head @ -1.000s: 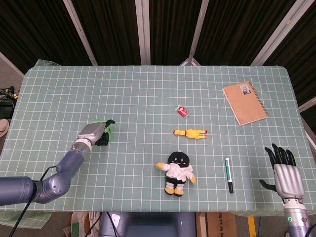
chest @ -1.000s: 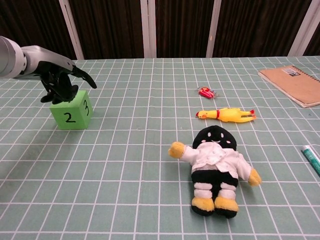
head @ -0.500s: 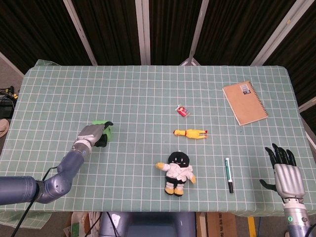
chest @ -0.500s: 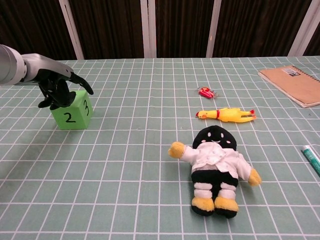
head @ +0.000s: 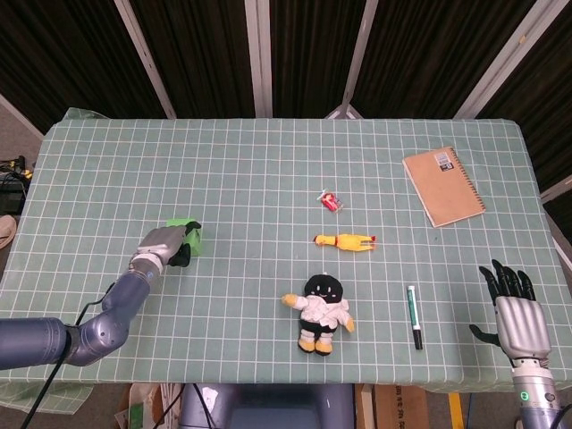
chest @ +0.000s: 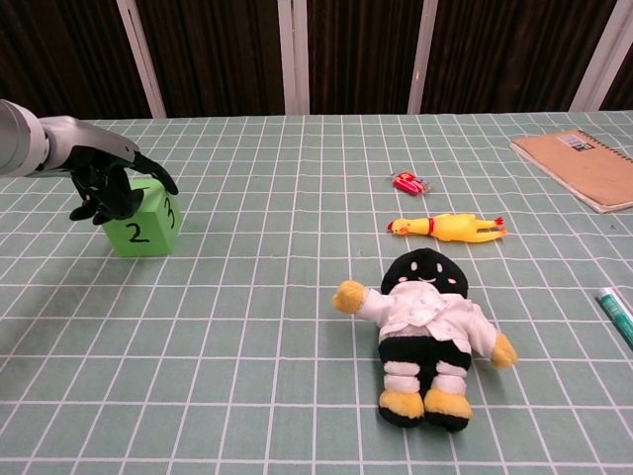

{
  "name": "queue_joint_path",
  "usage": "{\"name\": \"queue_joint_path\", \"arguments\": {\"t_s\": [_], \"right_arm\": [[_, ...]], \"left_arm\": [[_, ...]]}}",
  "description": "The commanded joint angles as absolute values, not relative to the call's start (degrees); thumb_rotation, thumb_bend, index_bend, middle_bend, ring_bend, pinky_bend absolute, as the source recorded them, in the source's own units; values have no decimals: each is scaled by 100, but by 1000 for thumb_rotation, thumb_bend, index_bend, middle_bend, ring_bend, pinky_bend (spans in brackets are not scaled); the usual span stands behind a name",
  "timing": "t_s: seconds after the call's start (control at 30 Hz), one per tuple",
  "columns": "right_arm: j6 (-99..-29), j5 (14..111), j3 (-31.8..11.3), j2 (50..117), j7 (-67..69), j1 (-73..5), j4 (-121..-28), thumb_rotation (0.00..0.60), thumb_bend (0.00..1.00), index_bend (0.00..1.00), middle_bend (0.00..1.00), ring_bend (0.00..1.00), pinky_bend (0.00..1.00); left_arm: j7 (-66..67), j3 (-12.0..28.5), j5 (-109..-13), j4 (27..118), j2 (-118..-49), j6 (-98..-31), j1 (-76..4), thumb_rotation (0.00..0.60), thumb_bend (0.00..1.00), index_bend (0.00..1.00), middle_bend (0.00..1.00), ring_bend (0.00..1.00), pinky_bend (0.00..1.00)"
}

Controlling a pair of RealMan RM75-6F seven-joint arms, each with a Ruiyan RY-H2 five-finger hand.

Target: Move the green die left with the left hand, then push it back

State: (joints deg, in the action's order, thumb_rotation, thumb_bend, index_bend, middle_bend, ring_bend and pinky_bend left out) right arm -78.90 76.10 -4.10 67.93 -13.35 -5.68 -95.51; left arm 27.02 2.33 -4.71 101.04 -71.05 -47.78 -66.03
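Note:
The green die [chest: 146, 230], marked 2 and 3 on the faces I see, sits on the left part of the table; in the head view the die [head: 190, 234] is half hidden behind my hand. My left hand [chest: 107, 188] hangs over the die's top left edge with its dark fingers spread and bent downward, the thumb lying across the top. It touches the die but does not grip it. From the head view, the left hand [head: 164, 243] is just left of the die. My right hand [head: 513, 307] is open over the table's front right corner.
A plush doll [chest: 427, 327] lies front centre, with a yellow rubber chicken [chest: 447, 227] and a small red toy [chest: 408, 182] behind it. A marker [head: 415, 315] lies at the front right and a brown notebook [head: 443, 186] at the back right.
My left hand has slid to the left and dropped lower, from over the die's top to its left edge. The die has barely moved. The right hand stayed still.

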Motion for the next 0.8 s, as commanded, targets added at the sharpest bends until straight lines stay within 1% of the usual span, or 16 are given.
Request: {"name": "queue_joint_path", "arguments": {"t_s": [0.03,0.8], "right_arm": [[-7890,7605,-411,6797,-1335,-568,-9550,600,153,124,12,55,25],[-7889,7556,-413,6828,-1407,-574,-9549,600,153,124,12,55,25]], "left_arm": [[2707,224,-491,10094,-7094,-4774,-6592,600,954,137,841,681,732],[2736,142,-414,9999,-6863,-4745,-6497,600,953,137,841,680,732]]}}
